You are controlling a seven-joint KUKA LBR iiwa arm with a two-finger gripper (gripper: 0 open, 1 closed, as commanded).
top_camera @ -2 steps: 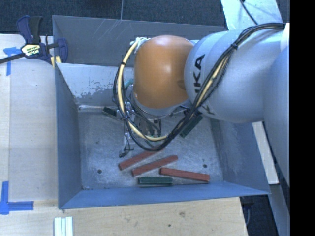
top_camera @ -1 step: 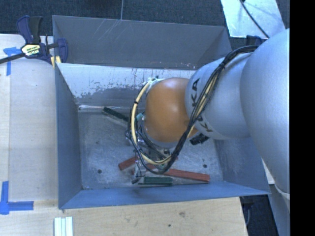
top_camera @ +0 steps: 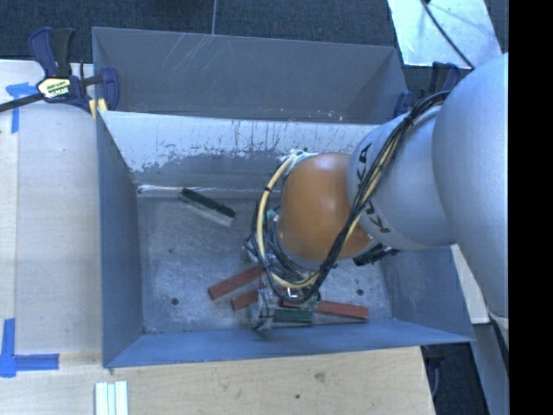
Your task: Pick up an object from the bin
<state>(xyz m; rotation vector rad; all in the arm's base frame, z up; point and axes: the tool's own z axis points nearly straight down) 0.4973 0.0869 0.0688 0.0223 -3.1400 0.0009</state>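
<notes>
Pale grey arm link (top_camera: 449,171) reaches from right, orange wrist cover (top_camera: 315,206) tipped downward. Gripper (top_camera: 278,312) low by near wall, over reddish-brown flat sticks (top_camera: 235,285); spread or pressed together, cannot tell. Dark green bar (top_camera: 207,204) well apart, back left. Scuffed grey metal bin (top_camera: 173,262).

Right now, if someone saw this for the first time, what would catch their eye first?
The big grey arm with its orange wrist cover draws the eye first, reaching in from the right over the middle of the bin. Its gripper is low by the near wall, among a few reddish-brown flat pieces. A dark green-black stick lies alone by the far wall, to the left.
</notes>
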